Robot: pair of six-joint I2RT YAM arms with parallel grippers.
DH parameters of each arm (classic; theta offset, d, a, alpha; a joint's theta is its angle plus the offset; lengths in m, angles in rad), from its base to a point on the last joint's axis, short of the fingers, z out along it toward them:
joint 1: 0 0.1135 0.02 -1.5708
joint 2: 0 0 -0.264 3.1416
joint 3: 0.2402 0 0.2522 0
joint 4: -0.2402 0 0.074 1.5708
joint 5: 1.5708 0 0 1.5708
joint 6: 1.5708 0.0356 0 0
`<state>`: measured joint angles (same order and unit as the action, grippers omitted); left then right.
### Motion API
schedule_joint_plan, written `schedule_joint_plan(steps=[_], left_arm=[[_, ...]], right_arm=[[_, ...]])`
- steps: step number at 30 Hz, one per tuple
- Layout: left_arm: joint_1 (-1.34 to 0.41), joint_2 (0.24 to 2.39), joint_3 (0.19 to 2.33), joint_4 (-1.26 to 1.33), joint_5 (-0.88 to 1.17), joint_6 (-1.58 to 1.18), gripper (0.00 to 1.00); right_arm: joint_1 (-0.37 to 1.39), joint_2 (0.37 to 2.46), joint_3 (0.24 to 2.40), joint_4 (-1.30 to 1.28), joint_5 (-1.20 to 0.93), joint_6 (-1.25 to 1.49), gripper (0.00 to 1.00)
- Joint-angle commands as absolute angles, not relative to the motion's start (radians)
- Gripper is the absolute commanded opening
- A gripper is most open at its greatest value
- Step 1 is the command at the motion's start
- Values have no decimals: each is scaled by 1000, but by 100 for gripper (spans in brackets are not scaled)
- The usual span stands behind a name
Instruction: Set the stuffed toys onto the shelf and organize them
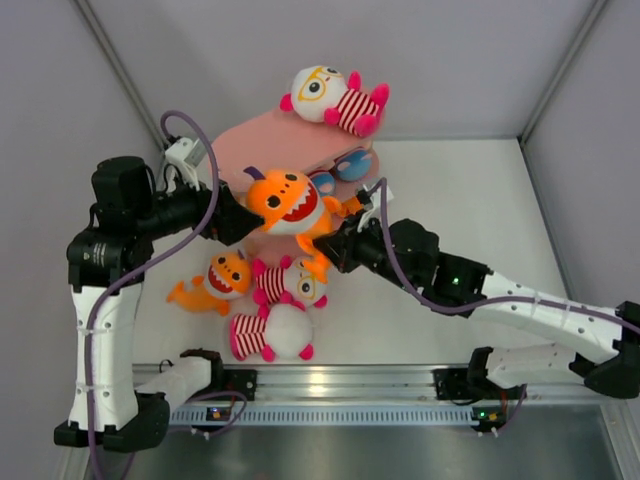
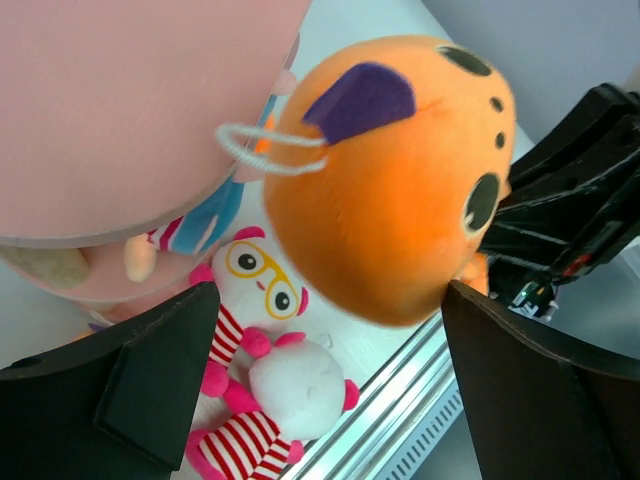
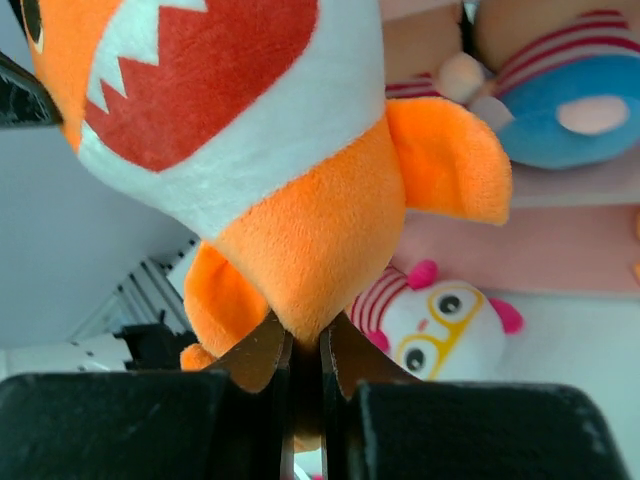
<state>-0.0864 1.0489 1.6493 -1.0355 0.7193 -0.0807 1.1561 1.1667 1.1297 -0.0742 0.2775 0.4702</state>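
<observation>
**Item:** large orange fish toy [image 1: 283,200], in the air beside the front of the pink shelf [image 1: 260,145], about level with its middle tier and above the bench [image 1: 470,190].

**Hold:** the right gripper [image 3: 305,338] is clamped on a narrow pinch of plush at the toy's tail end. The left gripper [image 2: 328,300] is spread wide with nothing between its pads. The toy's head sits just ahead of it, between the two fingers' lines but apart from both.

**Position relative to gripper:** the body and heavy head reach up and away from the right gripper towards the shelf. The head is near the rounded end of the top board.

**Risks, as judged:**
- The grip is small and far from the bulk of the toy, so the plush may slip out or the head may sag and swing.
- The head or its white loop [image 2: 265,150] may catch on the board edge on the way in.
- The dolls in blue [image 1: 348,165] already lie on the middle tier and could be shoved or crowded.
- A dropped toy would land among the small orange fish [image 1: 222,280] and two striped toys [image 1: 288,283] [image 1: 272,335] on the bench.
- The arms are close together, so they could knock each other.

**Also shelved:** a white toy with glasses [image 1: 330,98] on the top tier.
</observation>
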Motion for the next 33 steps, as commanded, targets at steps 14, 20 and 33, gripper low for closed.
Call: schedule_joint_plan(steps=[14,20,33], left_arm=[[-81,989,1563,-1080,393,130,98],[-81,960,1528,-1078,278,153,98],[-75,957,1511,-1078,158,176,98]], right_arm=[[1144,842,985,-791,587,501,0],[1052,896,947,-844,537,571,0],[962,1176,920,-490,433,584,0]])
